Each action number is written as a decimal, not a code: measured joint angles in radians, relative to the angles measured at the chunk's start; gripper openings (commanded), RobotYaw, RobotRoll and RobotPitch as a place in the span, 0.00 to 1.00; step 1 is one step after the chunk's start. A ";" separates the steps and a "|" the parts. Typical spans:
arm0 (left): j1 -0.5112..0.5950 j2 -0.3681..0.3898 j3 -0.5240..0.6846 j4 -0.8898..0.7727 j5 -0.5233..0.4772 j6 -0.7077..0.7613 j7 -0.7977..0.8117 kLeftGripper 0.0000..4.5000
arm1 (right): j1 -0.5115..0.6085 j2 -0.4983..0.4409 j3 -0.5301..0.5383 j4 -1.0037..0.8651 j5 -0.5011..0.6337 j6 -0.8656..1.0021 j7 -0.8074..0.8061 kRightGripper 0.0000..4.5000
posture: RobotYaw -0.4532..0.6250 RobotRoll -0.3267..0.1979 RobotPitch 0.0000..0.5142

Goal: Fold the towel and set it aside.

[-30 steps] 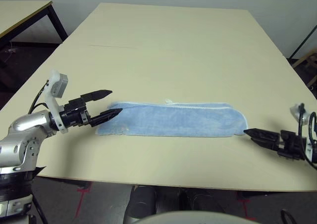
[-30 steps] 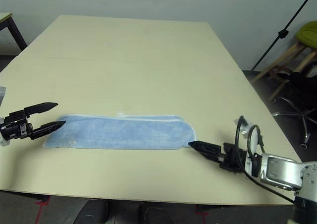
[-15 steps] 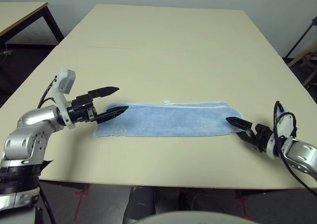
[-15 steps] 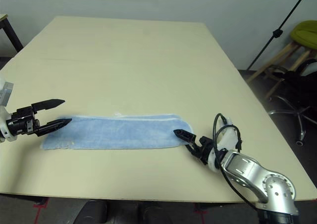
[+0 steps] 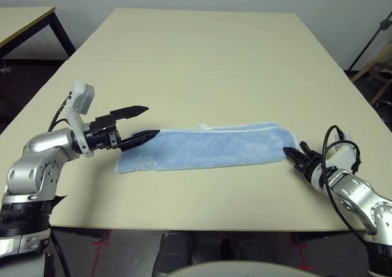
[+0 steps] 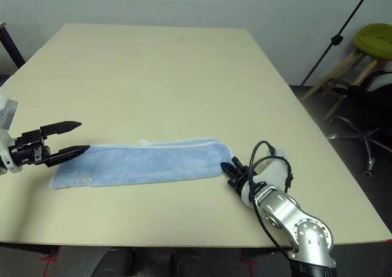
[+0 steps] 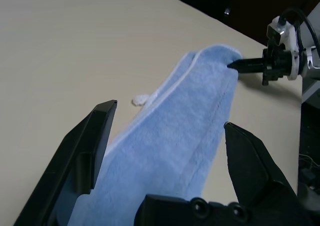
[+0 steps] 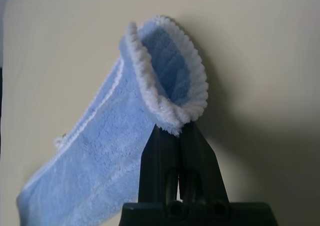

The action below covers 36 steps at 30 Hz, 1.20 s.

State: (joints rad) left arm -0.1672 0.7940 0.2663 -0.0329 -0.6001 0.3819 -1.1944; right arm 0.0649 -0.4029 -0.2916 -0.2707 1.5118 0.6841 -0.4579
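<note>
Towel: the soft light blue terry-cloth towel with a white stitched edge [image 5: 208, 149] lies in a long flat strip across the near part of the cream-coloured worktop [image 5: 202, 62].
Right pincer: I have the black two-fingered right pincer [image 8: 179, 128] pinching the towel's white edge at the right end, where the cloth curls up into a loop.
Left pincer: my black two-fingered left pincer [image 7: 170, 113] is spread wide at the other end, gripping nothing.
Weight: light, I'd judge; one pincer should carry that end.
Stiffness: limp and plush, so it will sag and bend wherever I leave it unsupported.
Slip: the nap should grip well, but a shallow pinch could shed a layer.
Best hold: the right-end edge, all layers together.
</note>
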 measured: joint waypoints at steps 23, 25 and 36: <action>0.013 0.017 -0.017 0.085 0.023 -0.045 -0.104 1.00 | 0.062 -0.400 0.070 -0.201 -0.537 0.073 0.616 0.01 | 0.49 0.62 0.16; 0.016 0.009 -0.018 0.081 0.021 -0.045 -0.100 1.00 | 0.016 -0.392 0.147 -0.233 -0.550 0.113 0.650 0.01 | 0.51 0.62 0.16; 0.068 0.000 -0.008 0.004 0.004 -0.034 -0.049 1.00 | -0.179 -0.354 0.388 -0.221 -0.660 0.247 0.806 0.01 | 0.56 0.62 0.15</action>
State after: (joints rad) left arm -0.0995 0.7936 0.2582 -0.0290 -0.5964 0.3482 -1.2436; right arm -0.1142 -0.7570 0.0965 -0.4918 0.8519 0.9313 0.3476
